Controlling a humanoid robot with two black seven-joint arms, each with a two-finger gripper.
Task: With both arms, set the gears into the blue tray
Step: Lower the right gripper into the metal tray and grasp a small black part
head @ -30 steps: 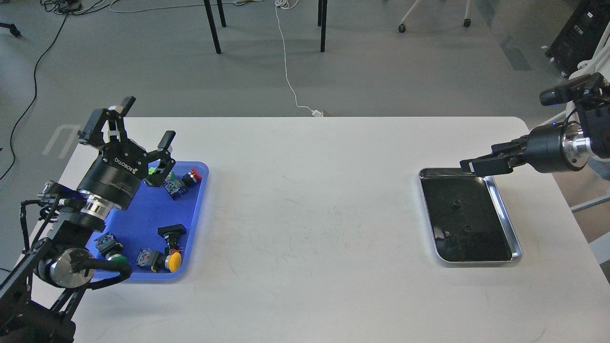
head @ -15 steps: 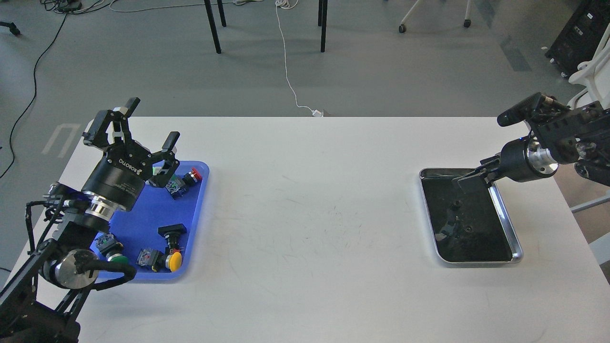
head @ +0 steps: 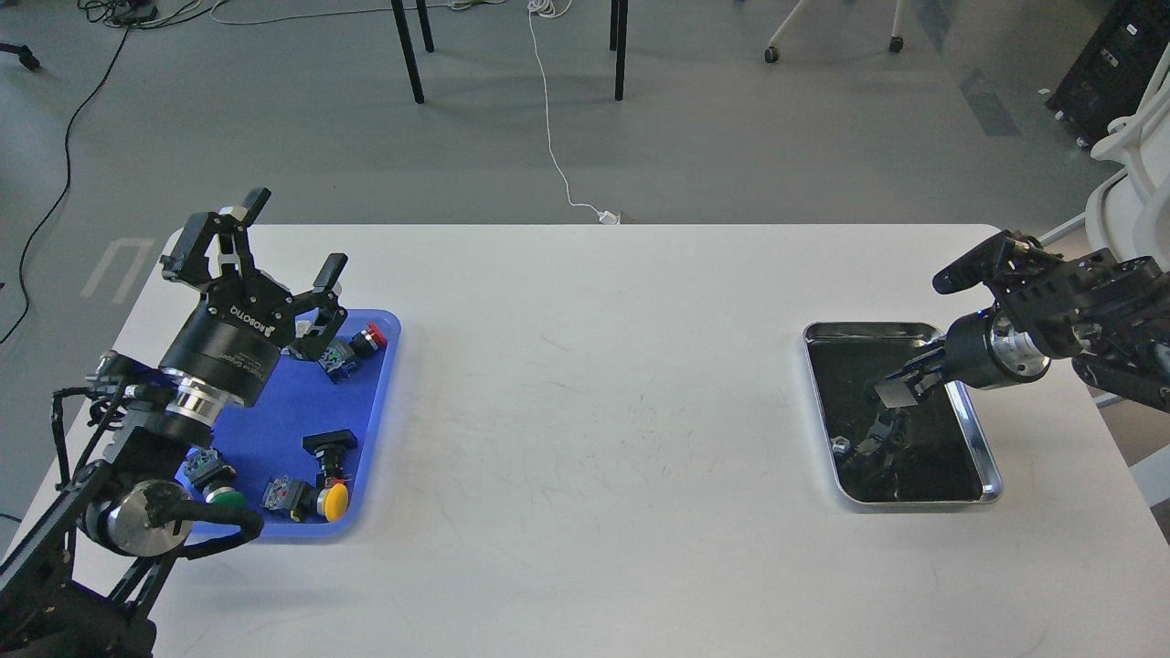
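The blue tray (head: 274,402) lies at the table's left end with several coloured push-button switches in it. My left gripper (head: 294,233) hangs open and empty above the tray's far end. At the right, the right gripper (head: 891,391) reaches down and leftwards into the shiny metal tray (head: 914,501). Its tip is close above the tray's black inside. Seen side-on and dark, its fingers cannot be told apart. I cannot pick out the gears against the black inside, where the gripper and its reflection cover the middle.
In the blue tray lie a red-capped switch (head: 370,336), a black one (head: 329,443), a yellow one (head: 333,501) and a green one (head: 221,495). Bare white table (head: 594,411) spans between the two trays. Chair legs and cables are on the floor beyond the far edge.
The right arm has come down, bringing its gripper almost straight down towards the inside of the metal tray. The left gripper has hardly shifted and stays open.
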